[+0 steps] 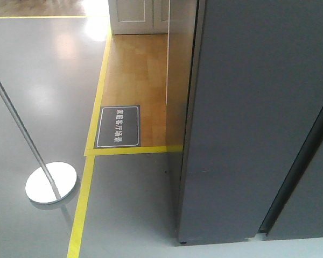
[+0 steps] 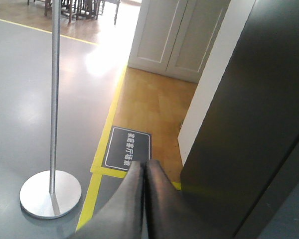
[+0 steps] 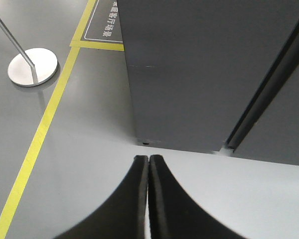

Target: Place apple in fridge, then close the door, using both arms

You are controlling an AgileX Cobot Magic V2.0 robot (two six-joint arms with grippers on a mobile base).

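Fridge (image 3: 189,74) stands closed just ahead of the right gripper (image 3: 148,164), door (image 1: 258,123) flush; left gripper (image 2: 144,167) has it to its right. Both grippers' fingers pressed together, empty. Apple not in view; judge it wise to locate it before approaching the door.

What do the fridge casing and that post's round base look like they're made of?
The fridge casing looks like matte dark grey painted sheet metal: flat, with only dull reflections. The round base looks like brushed or polished metal: silvery, catching bright light. Neither is certain from looks alone.
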